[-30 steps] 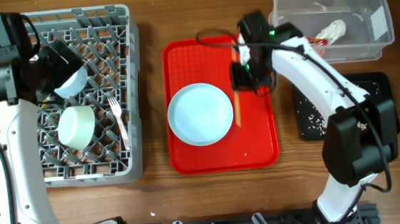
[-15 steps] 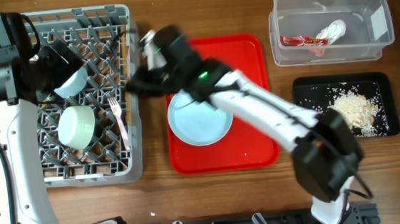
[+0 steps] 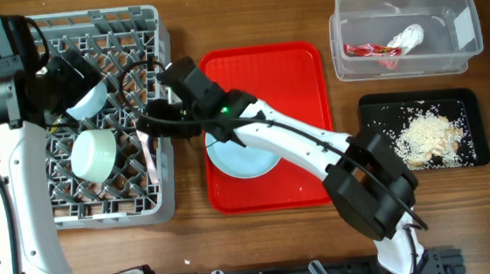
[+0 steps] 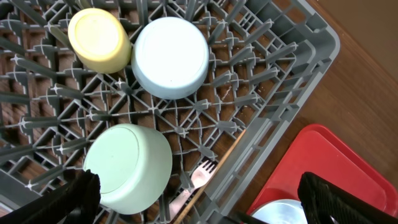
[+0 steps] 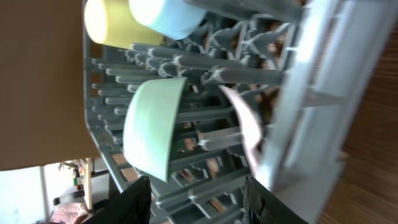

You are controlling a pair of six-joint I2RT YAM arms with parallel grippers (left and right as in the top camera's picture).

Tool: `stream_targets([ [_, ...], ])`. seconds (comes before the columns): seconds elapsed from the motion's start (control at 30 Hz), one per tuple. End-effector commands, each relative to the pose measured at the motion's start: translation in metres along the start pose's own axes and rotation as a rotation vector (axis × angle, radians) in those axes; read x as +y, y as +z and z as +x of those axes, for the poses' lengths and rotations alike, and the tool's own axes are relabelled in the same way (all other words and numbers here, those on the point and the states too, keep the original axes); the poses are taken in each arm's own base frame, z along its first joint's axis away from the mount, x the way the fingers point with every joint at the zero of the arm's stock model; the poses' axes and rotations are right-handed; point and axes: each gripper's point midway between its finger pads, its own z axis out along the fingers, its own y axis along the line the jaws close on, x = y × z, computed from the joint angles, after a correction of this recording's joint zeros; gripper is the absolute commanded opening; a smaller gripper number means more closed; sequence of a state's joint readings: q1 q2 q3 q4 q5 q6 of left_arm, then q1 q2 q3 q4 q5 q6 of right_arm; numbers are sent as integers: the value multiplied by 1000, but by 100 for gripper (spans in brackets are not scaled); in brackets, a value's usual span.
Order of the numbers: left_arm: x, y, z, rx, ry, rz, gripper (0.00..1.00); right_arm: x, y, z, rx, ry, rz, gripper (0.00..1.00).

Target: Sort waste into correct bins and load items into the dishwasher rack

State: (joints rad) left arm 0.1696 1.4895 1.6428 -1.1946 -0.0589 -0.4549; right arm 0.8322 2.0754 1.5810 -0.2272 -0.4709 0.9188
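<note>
Jaws of right gripper [image 5: 199,202] spread apart; fork [image 5: 241,123] just ahead in rack [image 5: 323,93]; left gripper [image 4: 214,196] likewise spread.

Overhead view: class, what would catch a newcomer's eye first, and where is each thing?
The red serving tray sits in the middle, carrying a pale-blue plate. The right arm reaches across it, its hand at the right edge of the grey dishwasher rack on the left. Rice scraps lie in the black tray at far right.

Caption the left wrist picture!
A yellow cup, a blue bowl, a green bowl and a fork sit in the grey rack.
</note>
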Motion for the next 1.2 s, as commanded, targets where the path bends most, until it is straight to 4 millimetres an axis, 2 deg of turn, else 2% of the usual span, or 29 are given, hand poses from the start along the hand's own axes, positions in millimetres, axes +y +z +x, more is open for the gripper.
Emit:
stream_targets([
  [0.0,2,1,-1,-4,-4,-11,100,23,-51,-31,-82,-84,-35,50],
  [0.03,2,1,-1,-4,-4,-11,100,25,-70,-40,-108,-106,-32,54],
  [0.07,2,1,-1,-4,-4,-11,100,26,-85,-46,-128,-121,-26,63],
  [0.1,2,1,-1,-4,-4,-11,100,20,-112,-58,-168,-121,4,70],
  [0.17,2,1,-1,-4,-4,-11,100,8,-139,-71,-206,-104,45,75],
  [0.23,2,1,-1,-4,-4,-11,100,-20,-181,-89,-266,-44,123,80],
  [0.3,2,1,-1,-4,-4,-11,100,-47,-213,-99,-305,26,193,84],
  [0.33,2,1,-1,-4,-4,-11,100,-65,-234,-102,-319,59,234,88],
  [0.37,2,1,-1,-4,-4,-11,100,-84,-252,-104,-328,103,271,97],
  [0.4,2,1,-1,-4,-4,-11,100,-100,-265,-106,-335,141,300,100],
  [0.47,2,1,-1,-3,-4,-11,100,-133,-289,-108,-366,227,379,100],
  [0.53,2,1,-1,-4,-4,-11,100,-173,-322,-111,-426,319,506,100],
  [0.67,2,1,-1,-4,-4,-11,100,-225,-372,-107,-505,445,663,100],
  [0.83,2,1,-1,-4,-4,-11,100,-256,-411,-109,-605,491,814,100],
  [1.0,2,1,-1,-4,-5,-9,100,-256,-413,-111,-617,487,822,100],
  [1.17,-8,1,-5,-10,-7,43,100,-256,-413,-111,-617,487,822,100],
])
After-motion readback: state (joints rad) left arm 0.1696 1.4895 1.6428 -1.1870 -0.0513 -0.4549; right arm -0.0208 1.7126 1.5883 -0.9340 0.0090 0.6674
